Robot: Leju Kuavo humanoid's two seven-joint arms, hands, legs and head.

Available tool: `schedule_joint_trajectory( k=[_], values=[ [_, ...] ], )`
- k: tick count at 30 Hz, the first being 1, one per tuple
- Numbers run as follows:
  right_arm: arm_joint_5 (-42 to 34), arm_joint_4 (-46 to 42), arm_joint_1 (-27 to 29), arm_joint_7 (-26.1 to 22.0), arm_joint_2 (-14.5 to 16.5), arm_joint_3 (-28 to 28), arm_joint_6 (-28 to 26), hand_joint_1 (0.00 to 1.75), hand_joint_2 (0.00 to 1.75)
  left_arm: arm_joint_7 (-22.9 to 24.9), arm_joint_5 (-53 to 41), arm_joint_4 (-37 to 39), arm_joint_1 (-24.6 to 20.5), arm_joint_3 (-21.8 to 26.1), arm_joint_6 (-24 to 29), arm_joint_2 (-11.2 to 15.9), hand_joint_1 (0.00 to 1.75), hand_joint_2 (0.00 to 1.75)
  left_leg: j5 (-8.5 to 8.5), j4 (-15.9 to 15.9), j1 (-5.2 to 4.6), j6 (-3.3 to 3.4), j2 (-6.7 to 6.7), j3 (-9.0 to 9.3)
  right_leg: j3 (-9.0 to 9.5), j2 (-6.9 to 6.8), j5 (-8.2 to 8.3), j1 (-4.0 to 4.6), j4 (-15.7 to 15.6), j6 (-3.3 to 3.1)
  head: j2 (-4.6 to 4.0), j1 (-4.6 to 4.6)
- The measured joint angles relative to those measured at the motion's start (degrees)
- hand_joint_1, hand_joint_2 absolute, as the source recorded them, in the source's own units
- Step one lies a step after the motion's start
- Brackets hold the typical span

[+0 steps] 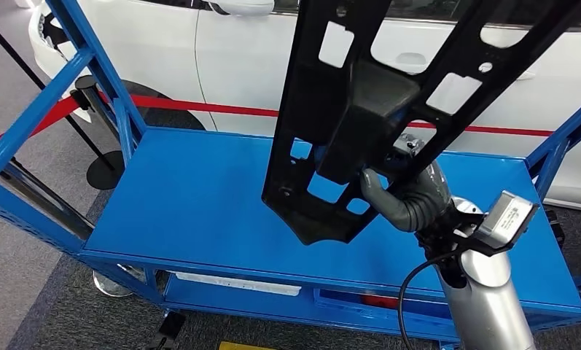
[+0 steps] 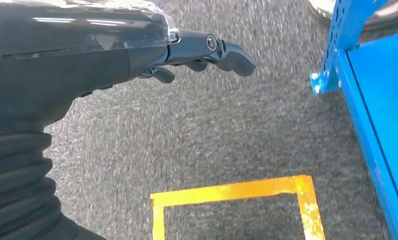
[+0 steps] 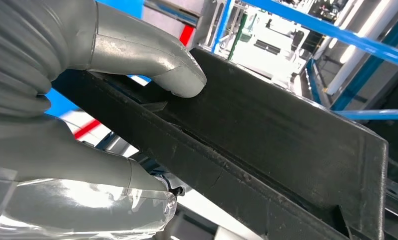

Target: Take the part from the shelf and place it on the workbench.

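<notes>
A large black plastic part [image 1: 360, 109] with several cut-out windows hangs tilted above the blue workbench top [image 1: 192, 197]. My right hand [image 1: 407, 193] grips it from below near its middle block, clear of the surface. In the right wrist view the grey thumb [image 3: 152, 62] presses on the black part's flat face [image 3: 266, 130], with the fingers wrapped under its edge. My left hand [image 2: 201, 52] hangs beside the bench over grey carpet, holding nothing, its dark fingers loosely curled.
The workbench has blue corner posts [image 1: 98, 65] and a lower shelf [image 1: 273, 292]. Behind it stand a white car [image 1: 229, 65], a red barrier tape [image 1: 200, 106] and a black stanchion [image 1: 101, 138]. Yellow floor tape [image 2: 236, 192] marks the carpet by the bench's edge [image 2: 371, 140].
</notes>
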Motion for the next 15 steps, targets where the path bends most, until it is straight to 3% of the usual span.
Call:
schedule_joint_trajectory(
  k=[2, 3, 6, 7, 8, 9, 12, 13, 15],
  values=[
    [0.11, -0.09, 1.35, -0.26, -0.20, 0.38, 0.08, 1.75, 1.75, -0.40, 0.04, 0.00, 0.02, 0.01, 2.02, 0.00, 0.00, 1.75, -0.68, 0.60, 0.00, -0.65, 0.09, -0.17, 0.16, -0.01, 0.20, -0.28, -0.30, -0.67, 0.00, -0.01],
    [0.17, -0.13, 1.85, -0.45, -0.26, 0.57, 0.09, 1.75, 1.75, -0.84, 0.26, 0.00, 0.01, 0.02, 2.66, 0.00, 0.00, 1.75, -1.80, 2.16, 0.00, -0.91, 0.13, -0.80, 0.26, -0.05, 0.31, -0.43, -0.49, -1.03, 0.00, -0.02],
    [0.39, -0.18, 3.13, -0.82, -0.44, 0.81, -0.08, 1.75, 1.75, -2.37, 1.22, 0.00, 0.03, 0.10, 2.51, -0.01, 0.00, 1.75, -7.30, 12.92, 0.07, -1.37, 0.20, -5.59, 0.33, -0.19, 0.27, -0.38, -0.58, -1.59, 0.00, -0.01],
    [0.47, -0.15, 3.48, -0.79, -0.52, 0.86, -0.18, 1.75, 1.75, -2.48, 1.36, 0.00, 0.08, 0.15, 2.03, -0.01, 0.00, 1.75, -8.22, 15.88, 0.07, -1.43, 0.20, -6.97, 0.32, -0.20, 0.25, -0.33, -0.55, -1.63, 0.00, -0.01],
    [0.50, -0.08, 3.72, -0.70, -0.61, 0.92, -0.28, 1.75, 1.75, -2.29, 1.39, 0.00, 0.11, 0.18, 1.56, -0.02, 0.00, 1.75, -8.00, 16.81, 0.07, -1.43, 0.21, -7.41, 0.33, -0.18, 0.24, -0.29, -0.51, -1.64, 0.00, -0.01],
    [0.49, 0.01, 3.84, -0.57, -0.67, 0.97, -0.39, 1.75, 1.75, -2.00, 1.38, 0.00, 0.14, 0.19, 1.16, -0.02, 0.00, 1.75, -6.65, 15.30, 0.07, -1.35, 0.21, -6.69, 0.36, -0.13, 0.21, -0.27, -0.43, -1.64, 0.00, -0.01],
    [0.27, 0.23, 3.87, -0.21, -0.75, 1.06, -0.67, 1.75, 1.75, -0.49, 1.41, 0.00, 0.05, 0.28, 0.56, -0.01, 0.00, 1.75, -1.39, 3.64, -0.08, -0.68, 0.24, -1.02, 0.38, 0.05, -0.07, -0.16, -0.02, -1.36, 0.00, -0.01],
    [0.16, 0.34, 3.86, -0.11, -0.76, 1.09, -0.76, 1.75, 1.75, 0.37, 1.49, 0.00, 0.02, 0.36, 0.46, -0.01, 0.00, 1.75, -0.72, 1.21, -0.19, -0.42, 0.23, 0.12, 0.29, 0.08, -0.11, -0.09, 0.09, -1.14, 0.00, 0.00],
    [-0.03, 0.63, 3.87, 0.09, -0.77, 1.20, -0.92, 1.75, 1.75, 2.13, 1.79, 0.00, 0.12, 0.56, 0.29, -0.02, 0.00, 1.75, -0.49, 0.18, -0.44, 0.04, 0.18, 0.53, 0.14, 0.11, 0.12, -0.05, 0.12, -0.60, 0.00, 0.00]
  ],
)
